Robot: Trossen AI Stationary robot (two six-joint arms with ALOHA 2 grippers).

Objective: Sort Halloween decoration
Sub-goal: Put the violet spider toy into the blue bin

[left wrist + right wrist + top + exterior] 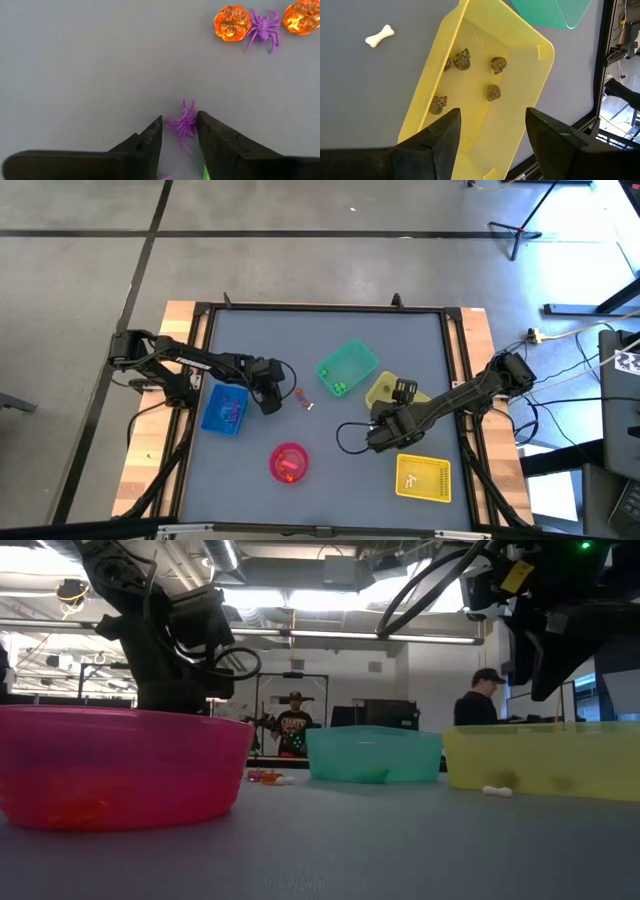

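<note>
Grey counter (330,430), big workshop room behind, people far off. Left hand (180,131) low over counter, fingers partly spread either side of purple spider (183,122) — not yet squeezing. Looks tiny, light, hard plastic, thin legs that could bend or snag. Best to pinch round body, not legs; may skid on smooth counter. Second purple spider (263,29) between two orange pumpkins (232,22), a little way off. Right hand (492,127) partly open, empty, above yellow bin (532,80) holding small dark skulls (462,59); white bone (379,35) beside bin.
</note>
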